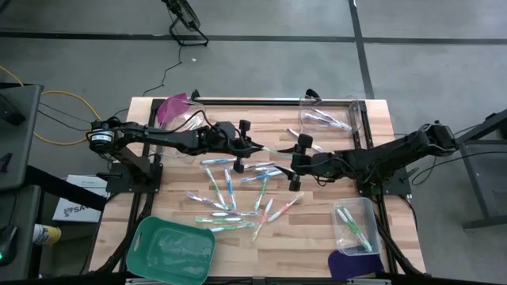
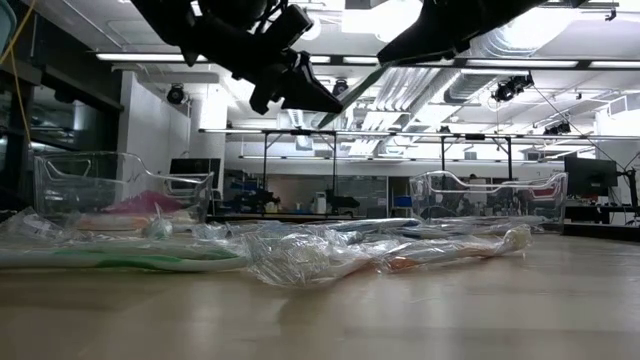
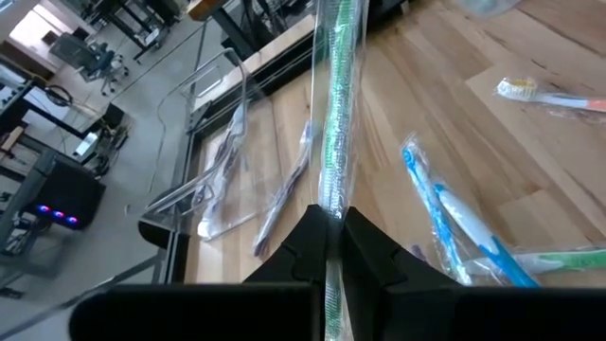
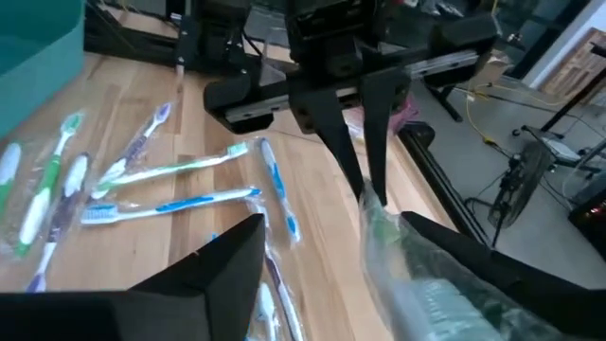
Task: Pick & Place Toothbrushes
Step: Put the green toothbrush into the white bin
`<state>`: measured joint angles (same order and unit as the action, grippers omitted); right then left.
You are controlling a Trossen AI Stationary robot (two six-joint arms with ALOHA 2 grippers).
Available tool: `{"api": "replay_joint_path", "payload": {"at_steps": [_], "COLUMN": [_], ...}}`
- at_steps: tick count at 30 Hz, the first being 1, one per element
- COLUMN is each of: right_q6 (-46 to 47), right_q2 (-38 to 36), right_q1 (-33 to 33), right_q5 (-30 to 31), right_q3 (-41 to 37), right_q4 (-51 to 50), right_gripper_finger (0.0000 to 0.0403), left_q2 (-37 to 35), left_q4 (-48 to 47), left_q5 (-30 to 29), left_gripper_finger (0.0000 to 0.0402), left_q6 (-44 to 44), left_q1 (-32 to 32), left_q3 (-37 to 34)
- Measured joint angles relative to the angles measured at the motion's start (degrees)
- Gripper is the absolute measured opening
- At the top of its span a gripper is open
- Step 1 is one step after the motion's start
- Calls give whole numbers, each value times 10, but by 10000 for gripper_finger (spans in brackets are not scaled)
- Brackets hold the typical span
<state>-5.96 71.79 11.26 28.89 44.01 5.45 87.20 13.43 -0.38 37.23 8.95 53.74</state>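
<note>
Clamped on one end of a wrapped green toothbrush [image 3: 333, 142], the left gripper [image 3: 331, 223] is holding it above the table [image 1: 317, 245] while the right gripper [image 4: 379, 204], spread wide, is being offered the other end. Light, stiff and slick in its film, it is probably best pinched mid-handle. More toothbrushes [image 1: 230, 198] are lying scattered below.

One green-handled toothbrush [image 3: 337, 114] in a clear wrapper hangs above the table, pinched at one end. The other wrapped toothbrushes [image 1: 230, 194], green, blue and pink, lie scattered flat mid-table, with a few inside clear bins.
</note>
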Motion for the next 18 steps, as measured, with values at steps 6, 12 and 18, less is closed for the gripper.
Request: {"api": "replay_joint_path", "payload": {"at_steps": [6, 12, 18], "right_q6": [-1, -3, -3], "right_q2": [0, 0, 0], "right_q1": [0, 0, 0], "right_q5": [1, 26, 43], "right_q3": [0, 0, 0], "right_q4": [-5, -6, -17], "right_gripper_finger": [170, 102, 27], "left_q2": [0, 0, 0], "left_q4": [0, -1, -4], "left_q5": [0, 0, 0], "left_gripper_finger": [8, 8, 13], "left_q6": [0, 0, 0], "left_q1": [0, 0, 0], "left_q3": [0, 0, 0]}}
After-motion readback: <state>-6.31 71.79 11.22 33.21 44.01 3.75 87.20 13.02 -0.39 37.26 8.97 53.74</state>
